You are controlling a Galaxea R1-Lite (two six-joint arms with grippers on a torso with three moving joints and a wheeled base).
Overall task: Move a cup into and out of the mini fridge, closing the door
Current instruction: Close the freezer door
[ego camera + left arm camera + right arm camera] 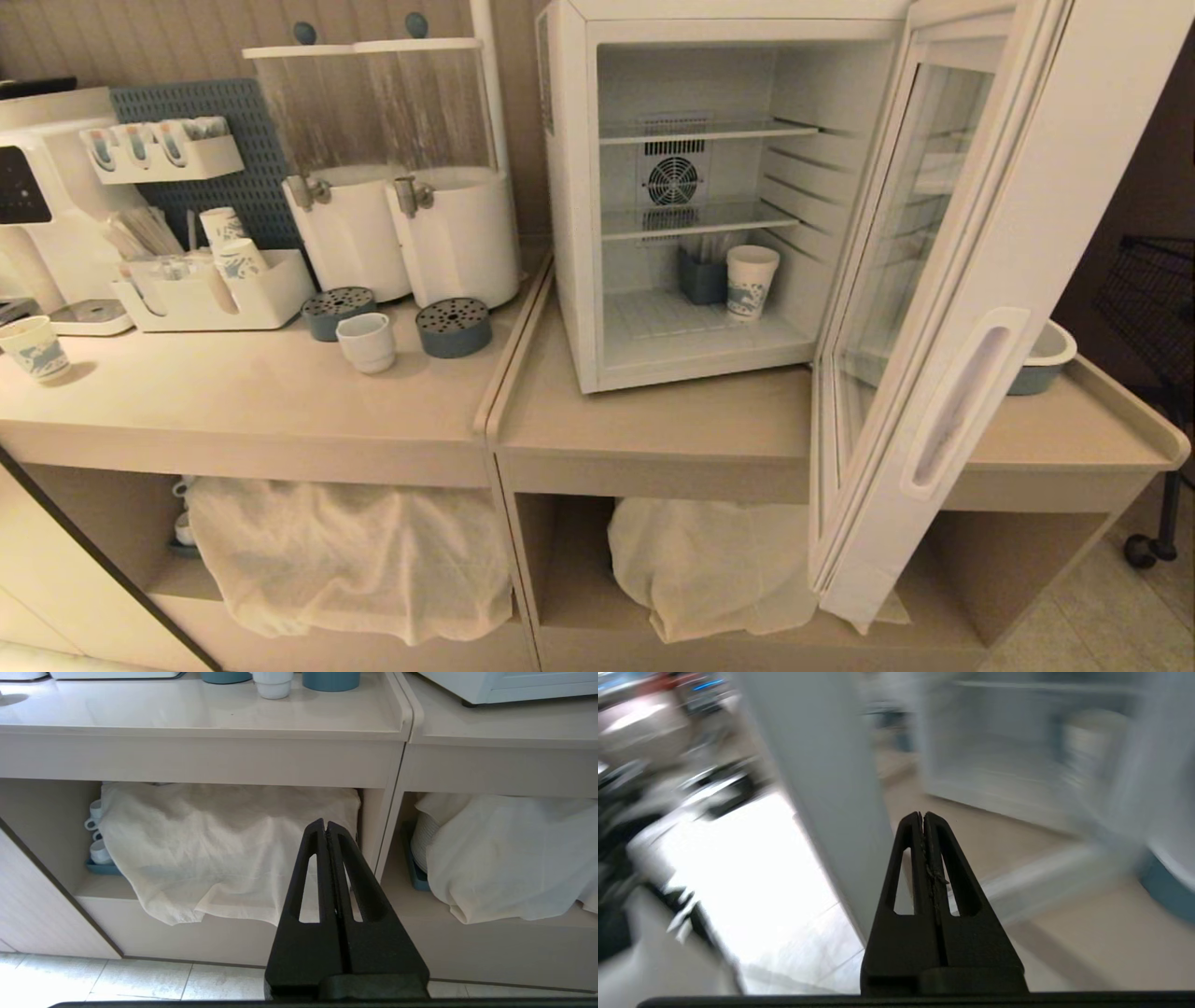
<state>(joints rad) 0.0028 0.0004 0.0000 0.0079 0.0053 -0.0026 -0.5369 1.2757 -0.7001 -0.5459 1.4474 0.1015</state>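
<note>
A: Where is the cup [366,341]?
B: On the left counter, outside the open mini fridge [691,196].
A: Which arm is nearer?
B: The left gripper [326,828], fingers together, below it; the right gripper [923,819], also together, is by the door [934,308].

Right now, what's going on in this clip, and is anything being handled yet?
Nothing is held. The mini fridge stands on the counter with its door swung wide open; a patterned paper cup sits on its floor. The white cup rests on the counter by the drink dispensers, untouched. The left gripper is low before the cupboard shelves, fingers shut. The right gripper, also shut and empty, is near the door's edge.
</note>
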